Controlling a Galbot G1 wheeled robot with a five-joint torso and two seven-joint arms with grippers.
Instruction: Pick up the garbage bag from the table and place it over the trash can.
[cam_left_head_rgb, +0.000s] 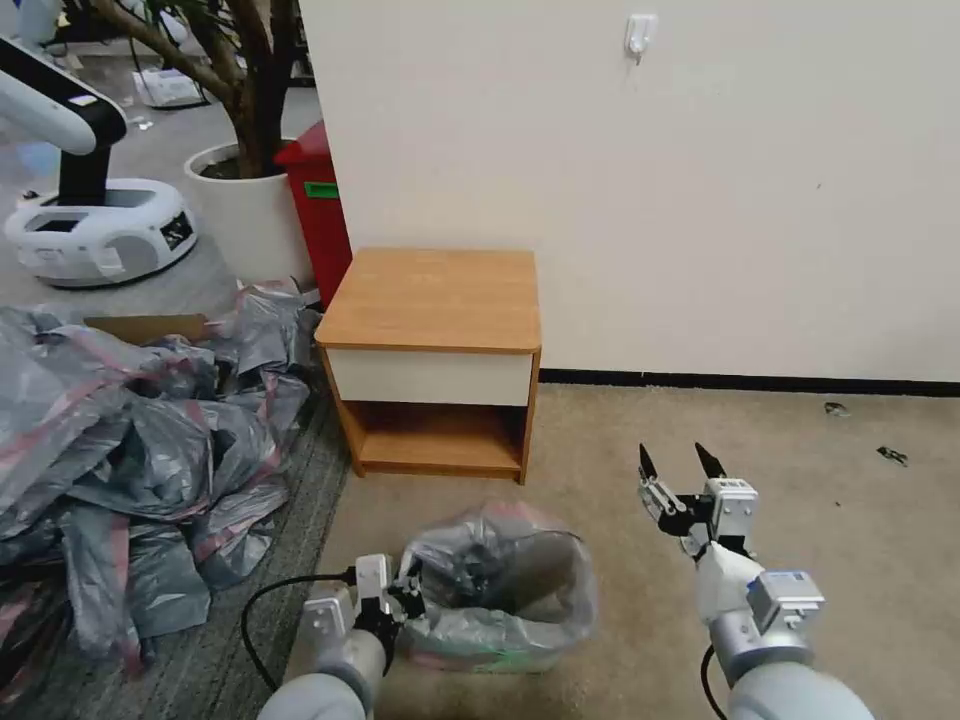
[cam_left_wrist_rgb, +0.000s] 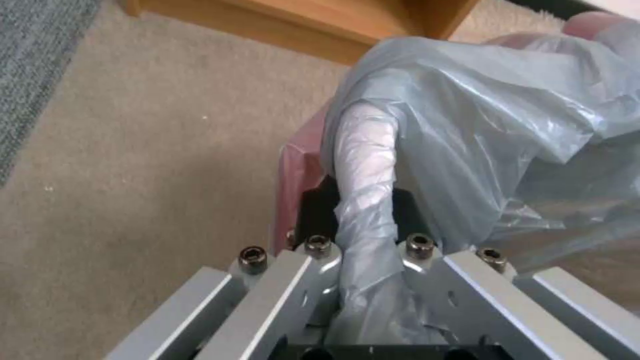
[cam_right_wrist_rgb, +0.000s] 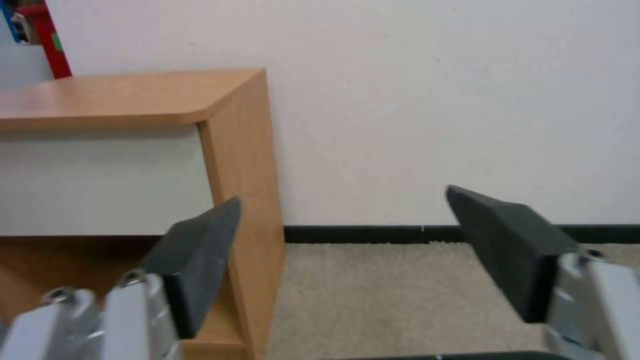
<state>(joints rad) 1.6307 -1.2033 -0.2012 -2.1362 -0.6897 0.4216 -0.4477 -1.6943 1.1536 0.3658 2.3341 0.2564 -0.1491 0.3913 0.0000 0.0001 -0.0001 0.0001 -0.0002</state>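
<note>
The garbage bag (cam_left_head_rgb: 500, 575), thin crinkly grey plastic with a pink-red band, is draped over the trash can (cam_left_head_rgb: 505, 660) on the carpet in front of the table (cam_left_head_rgb: 430, 295). Only the can's greenish base shows under the plastic. My left gripper (cam_left_head_rgb: 405, 597) sits at the bag's left rim, shut on a fold of it. In the left wrist view that fold of the garbage bag (cam_left_wrist_rgb: 467, 140) runs between the fingers of the left gripper (cam_left_wrist_rgb: 357, 205). My right gripper (cam_left_head_rgb: 678, 462) is raised to the right of the can, open and empty; the right wrist view shows the right gripper (cam_right_wrist_rgb: 340, 210) facing the wall.
A big heap of grey-pink bags (cam_left_head_rgb: 130, 450) covers the floor on the left. Behind the table stand a tall red bin (cam_left_head_rgb: 320, 210), a white plant pot (cam_left_head_rgb: 245, 210) and another robot's base (cam_left_head_rgb: 100, 230). A white wall (cam_left_head_rgb: 700, 200) rises behind, with open carpet (cam_left_head_rgb: 820, 480) to the right.
</note>
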